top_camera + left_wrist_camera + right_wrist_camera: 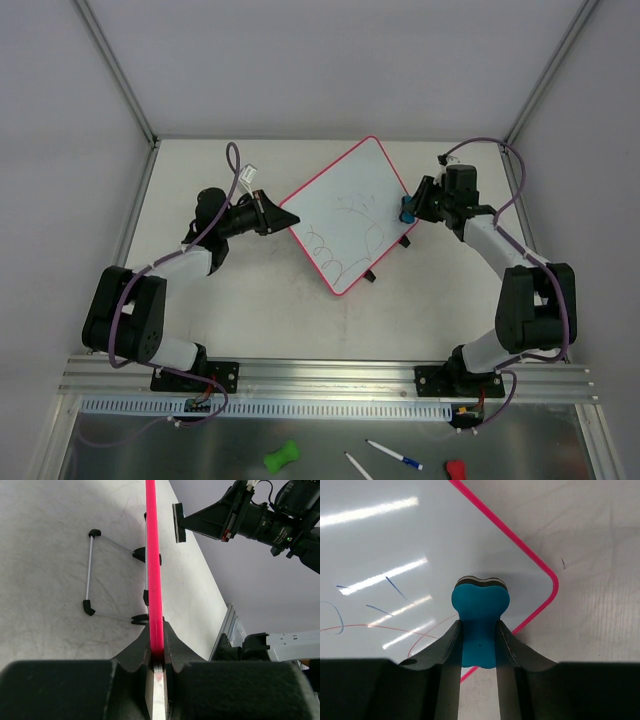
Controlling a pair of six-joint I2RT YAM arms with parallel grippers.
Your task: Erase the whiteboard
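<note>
You are bracing the whiteboard [345,200] in the middle of the table [250,320] with the left tool [286,218] clenched on the pink-red rim [152,555] at the board's left corner. This grip appears intended to stop the board sliding under the wiping load. The right tool [410,211] is gripping a teal eraser [480,605] by its waist, with the felt face forward, apparently against the writing surface just inside the right corner. The scribbles [350,235] are lying between the two tools, not yet wiped. The board is near square, so no long axis is standing out. It is sitting diamond-wise, with one diagonal running tool to tool and the other pointing from the near edge toward the far wall.
</note>
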